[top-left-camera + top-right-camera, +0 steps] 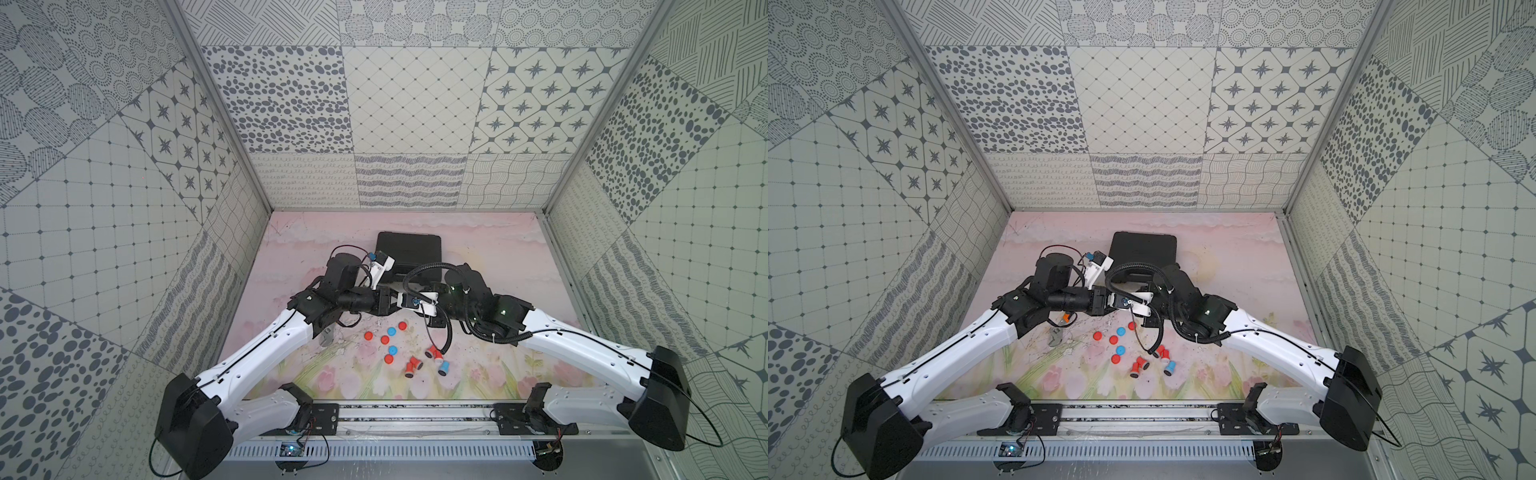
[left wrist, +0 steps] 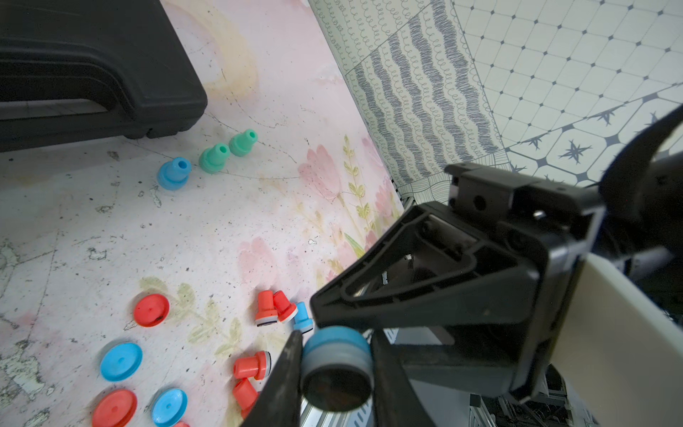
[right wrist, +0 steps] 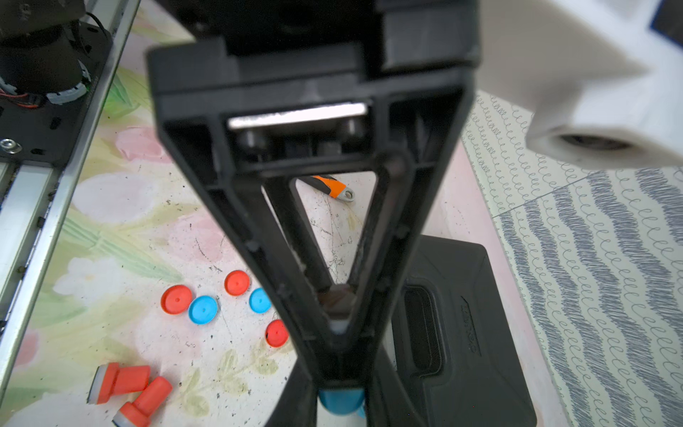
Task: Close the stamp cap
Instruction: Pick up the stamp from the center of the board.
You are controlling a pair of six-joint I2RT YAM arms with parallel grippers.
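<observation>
A blue stamp (image 2: 334, 342) with a grey band and a dark, uncovered face hangs above the table between both grippers. My left gripper (image 2: 336, 384) is shut on its wide grey-banded end. My right gripper (image 3: 342, 403) is shut on its blue handle end (image 3: 340, 401). In both top views the two grippers meet tip to tip over the middle of the mat (image 1: 392, 302), and the stamp is hidden there. Loose blue caps (image 2: 121, 361) (image 2: 169, 406) and red caps (image 2: 151, 310) lie flat on the mat below.
A black case (image 1: 408, 249) lies behind the grippers. Red stamps (image 1: 411, 368) and a blue stamp (image 1: 444, 368) lie on their sides near the front. A blue stamp (image 2: 173, 173) and two green ones (image 2: 214, 158) stand by the case. An orange-handled wrench (image 3: 332, 188) lies at the left.
</observation>
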